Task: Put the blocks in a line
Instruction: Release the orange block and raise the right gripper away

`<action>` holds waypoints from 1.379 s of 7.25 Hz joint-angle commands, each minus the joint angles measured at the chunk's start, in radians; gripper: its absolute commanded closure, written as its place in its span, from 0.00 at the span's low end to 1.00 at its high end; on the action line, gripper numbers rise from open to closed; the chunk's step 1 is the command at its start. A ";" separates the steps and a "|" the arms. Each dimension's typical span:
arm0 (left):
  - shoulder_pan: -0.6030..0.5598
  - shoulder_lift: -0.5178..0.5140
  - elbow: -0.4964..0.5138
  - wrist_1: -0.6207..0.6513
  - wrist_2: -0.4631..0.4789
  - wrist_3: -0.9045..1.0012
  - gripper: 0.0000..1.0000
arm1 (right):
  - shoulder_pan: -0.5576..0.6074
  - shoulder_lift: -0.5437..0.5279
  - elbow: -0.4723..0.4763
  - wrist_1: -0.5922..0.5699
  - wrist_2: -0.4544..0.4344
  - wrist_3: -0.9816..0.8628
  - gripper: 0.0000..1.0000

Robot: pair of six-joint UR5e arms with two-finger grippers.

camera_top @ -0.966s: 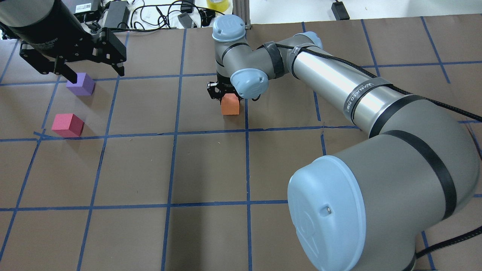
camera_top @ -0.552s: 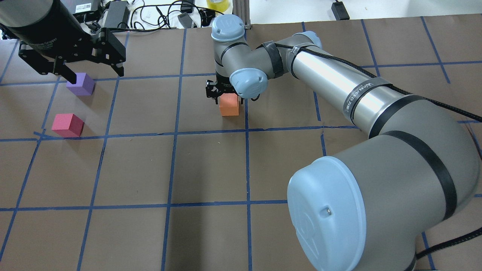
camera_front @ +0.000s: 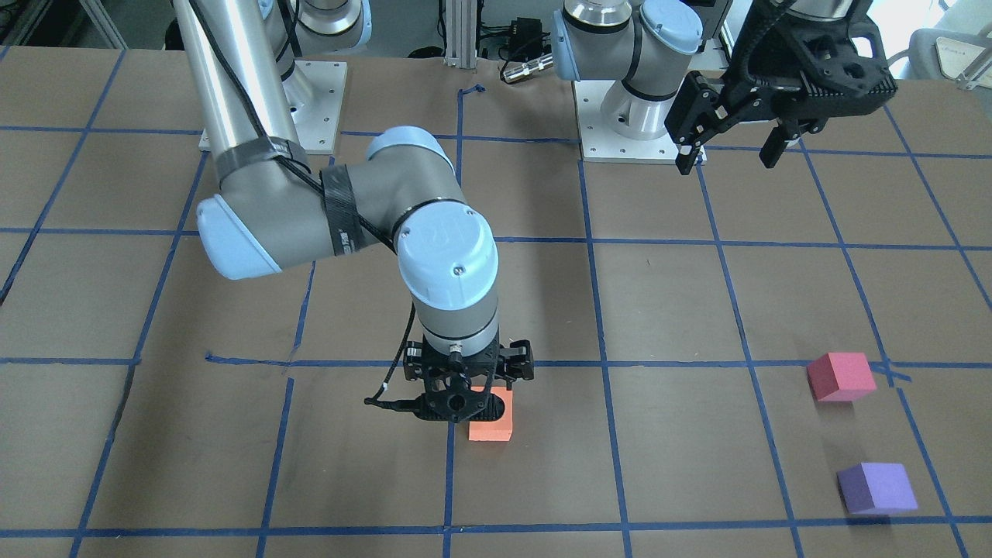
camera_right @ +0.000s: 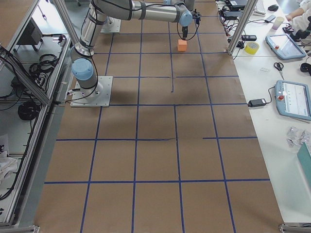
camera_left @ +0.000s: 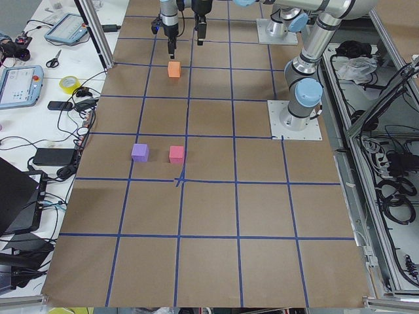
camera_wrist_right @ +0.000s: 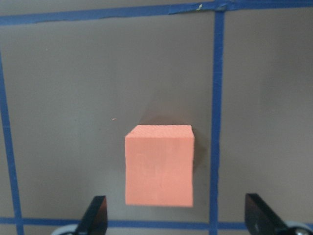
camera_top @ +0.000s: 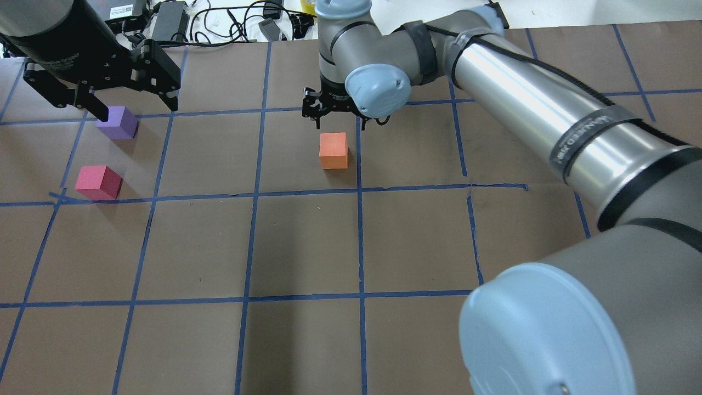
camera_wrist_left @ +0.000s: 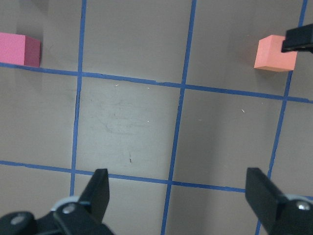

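I have the right gripper (camera_wrist_right: 177, 215) wide and empty just above the orange block (camera_top: 333, 150), the left gripper (camera_wrist_left: 178, 188) wide too, so I judge the next step is bringing the pink block (camera_top: 98, 182) and purple block (camera_top: 118, 122), well apart from orange, into line.

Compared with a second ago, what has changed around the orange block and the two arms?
The right gripper was down around the orange block. It has now risen clear of it, fingers open. The block sits free on the table, about where it was. The left gripper, open and raised, the purple block and the pinkish-red block stayed put.
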 commanded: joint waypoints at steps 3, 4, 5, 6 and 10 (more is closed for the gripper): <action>0.012 -0.011 0.027 -0.080 0.155 0.065 0.00 | -0.121 -0.332 0.177 0.153 -0.022 -0.141 0.00; 0.009 -0.040 0.011 -0.015 0.079 0.011 0.00 | -0.161 -0.417 0.258 0.158 -0.024 -0.204 0.00; 0.009 -0.099 -0.016 0.139 -0.022 -0.058 0.00 | -0.201 -0.493 0.332 0.156 -0.045 -0.264 0.00; -0.001 -0.182 -0.045 0.314 -0.036 -0.098 0.00 | -0.238 -0.532 0.389 0.156 -0.051 -0.313 0.00; -0.205 -0.527 -0.026 0.812 -0.127 -0.100 0.00 | -0.255 -0.585 0.450 0.124 -0.120 -0.355 0.00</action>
